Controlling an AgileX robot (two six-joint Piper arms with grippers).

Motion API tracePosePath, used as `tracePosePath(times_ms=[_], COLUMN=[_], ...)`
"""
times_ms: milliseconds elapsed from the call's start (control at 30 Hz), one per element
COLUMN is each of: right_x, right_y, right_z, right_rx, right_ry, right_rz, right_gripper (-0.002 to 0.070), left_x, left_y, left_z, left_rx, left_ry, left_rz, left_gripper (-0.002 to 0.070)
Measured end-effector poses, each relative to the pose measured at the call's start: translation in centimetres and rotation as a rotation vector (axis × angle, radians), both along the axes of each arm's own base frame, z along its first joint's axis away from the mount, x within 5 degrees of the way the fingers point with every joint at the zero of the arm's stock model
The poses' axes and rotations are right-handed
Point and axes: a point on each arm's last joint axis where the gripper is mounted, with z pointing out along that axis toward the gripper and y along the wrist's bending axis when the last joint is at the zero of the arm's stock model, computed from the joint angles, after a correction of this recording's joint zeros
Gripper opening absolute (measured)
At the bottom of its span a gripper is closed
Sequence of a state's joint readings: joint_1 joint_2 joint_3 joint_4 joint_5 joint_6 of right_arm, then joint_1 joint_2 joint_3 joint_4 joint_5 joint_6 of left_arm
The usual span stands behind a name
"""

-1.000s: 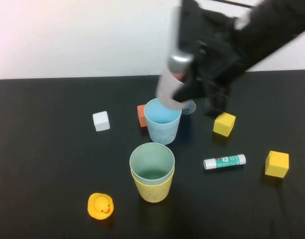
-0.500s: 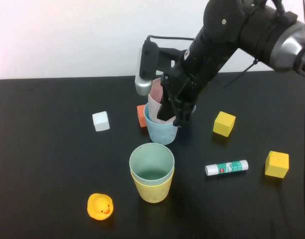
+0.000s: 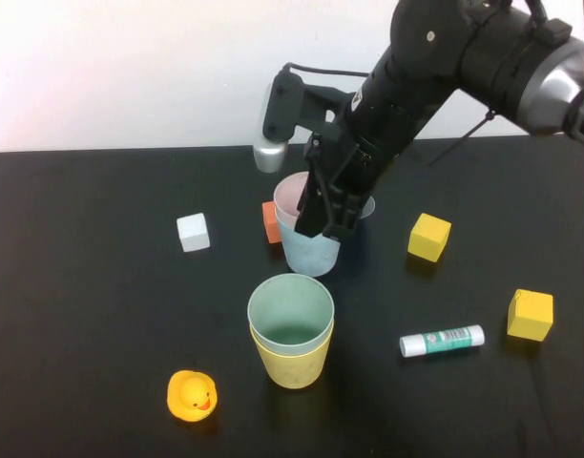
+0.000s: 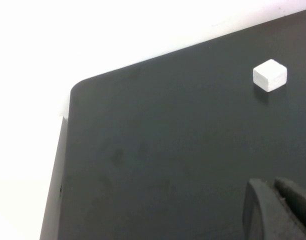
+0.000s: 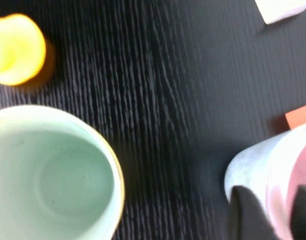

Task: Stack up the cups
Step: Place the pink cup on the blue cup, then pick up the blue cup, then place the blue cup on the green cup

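The pink cup [image 3: 289, 197] sits nested in the light blue cup [image 3: 308, 250] at the table's middle back. My right gripper [image 3: 323, 221] reaches down over them and is opening at the pink cup's near wall. In the right wrist view one finger [image 5: 248, 215] is outside the pink cup [image 5: 288, 175] and the other is inside it, with the light blue cup [image 5: 245, 167] around it. The pale green cup [image 3: 291, 310] sits nested in the yellow cup [image 3: 292, 363] nearer the front. My left gripper [image 4: 273, 186] is shut and empty over bare table at the left.
An orange block [image 3: 270, 220] touches the blue cup's left side. A white block [image 3: 193, 232] lies further left. Two yellow blocks [image 3: 429, 237] [image 3: 530, 314], a glue stick [image 3: 442, 341] and a rubber duck [image 3: 192, 395] lie around. The left wrist view shows the table's corner [image 4: 75, 90].
My right gripper has lowered the pink cup from a tilt above the blue cup down into it. The glue stick has rolled slightly toward the front right.
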State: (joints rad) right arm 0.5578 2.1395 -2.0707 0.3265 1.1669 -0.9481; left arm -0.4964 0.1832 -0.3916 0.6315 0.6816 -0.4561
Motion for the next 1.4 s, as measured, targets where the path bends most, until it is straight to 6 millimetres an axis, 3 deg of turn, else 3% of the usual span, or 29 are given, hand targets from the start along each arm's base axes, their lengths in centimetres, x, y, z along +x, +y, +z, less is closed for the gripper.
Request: tracePosePath(times_ms=[233, 467, 567, 700, 833, 967, 1100, 1200, 1300, 1400], right_x=[0.1, 1.1, 1.4, 1.6, 1.6, 0.9, -1.9, -4.7, -7.3, -9.4], right_y=[0.3, 0.9, 1.1, 1.1, 1.0, 0.4, -1.0, -1.6, -1.0, 0.8], right_z=[-0.6, -3.9, -4.4, -4.4, -4.2, -0.7, 6.3, 10.4, 11.8, 10.0], right_rx=[0.011, -0.017, -0.008, -0.002, -0.016, 0.003, 0.08, 0.137, 0.145, 0.088], right_ry=[0.029, 0.075, 0.061, 0.048, 0.042, -0.005, -0.056, -0.084, -0.086, -0.033], right_rz=[-0.004, -0.013, -0.024, -0.029, -0.027, -0.035, -0.074, -0.103, -0.075, -0.016], right_gripper=[0.0263, 0.0263, 0.0221, 0.0076, 0.0071, 0.0069, 0.0069, 0.0067, 0.0067, 0.0067], left_x=[0.0, 0.1, 0.1, 0.1, 0.1, 0.1, 0.1, 0.1, 0.1, 0.1], left_y=[-0.1, -0.1, -0.1, -0.1, -0.1, -0.1, -0.1, -0.1, -0.1, -0.1], left_z=[-0.1, -0.1, -0.1, -0.1, -0.1, -0.1, -0.1, 0.0, 0.0, 0.0], left_rx=[0.0, -0.001, -0.001, -0.001, -0.001, -0.001, 0.001, 0.001, 0.001, 0.0], left_ry=[-0.003, -0.008, -0.008, -0.008, -0.008, -0.008, -0.009, -0.01, -0.01, -0.011], left_rz=[-0.006, -0.009, -0.009, -0.009, -0.009, -0.009, -0.008, -0.009, -0.009, -0.01], left_gripper=[0.0006, 0.0006, 0.0006, 0.0006, 0.0006, 0.0006, 0.0006, 0.0006, 0.0006, 0.0006])
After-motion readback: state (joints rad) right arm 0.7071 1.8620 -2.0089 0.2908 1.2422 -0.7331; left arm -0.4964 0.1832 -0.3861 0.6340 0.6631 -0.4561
